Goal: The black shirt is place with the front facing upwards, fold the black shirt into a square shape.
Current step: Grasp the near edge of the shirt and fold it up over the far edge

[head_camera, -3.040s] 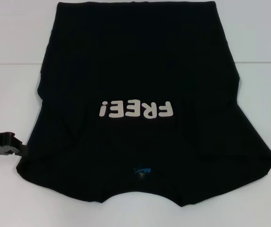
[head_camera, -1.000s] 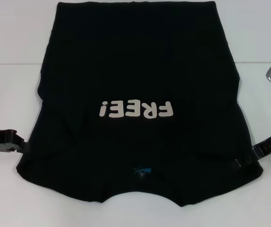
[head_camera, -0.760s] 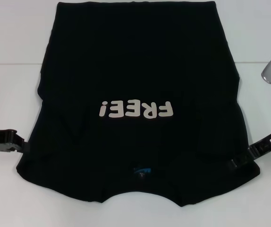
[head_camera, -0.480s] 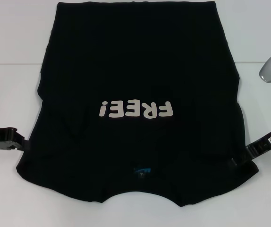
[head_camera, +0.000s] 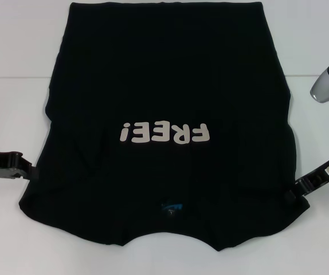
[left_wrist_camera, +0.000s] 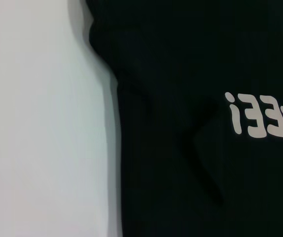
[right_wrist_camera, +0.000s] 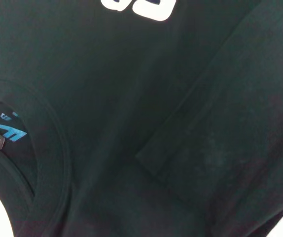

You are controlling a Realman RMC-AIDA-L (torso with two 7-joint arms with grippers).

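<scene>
At the far left, our left gripper [head_camera: 28, 171] sits low on the table [head_camera: 10, 114], its tip touching the edge of the black shirt [head_camera: 170, 74] at the sleeve; we cannot tell whether its claw is open or closed. The shirt lies flat and front-up across the middle of the table, collar toward us, with the cream lettering [head_camera: 165, 133] on the chest and the blue neck label [head_camera: 172, 207] at the near edge. In the left wrist view the shirt [left_wrist_camera: 191, 74] fills most of the picture beside bare table [left_wrist_camera: 38, 123]. In the right wrist view a sleeve seam runs across the cloth [right_wrist_camera: 146, 94] near the neck label [right_wrist_camera: 6, 133].

On the right, our right gripper [head_camera: 293, 192] meets the opposite sleeve edge, and again we cannot tell whether it grips.

We judge this the opening step: taking both sleeves to fold the sides inward. Next we need to be sure of a firm pinch on each sleeve, then a lift and carry toward the centre line, keeping the body flat.

The surface is plain white and smooth; no room beyond it shows.
</scene>
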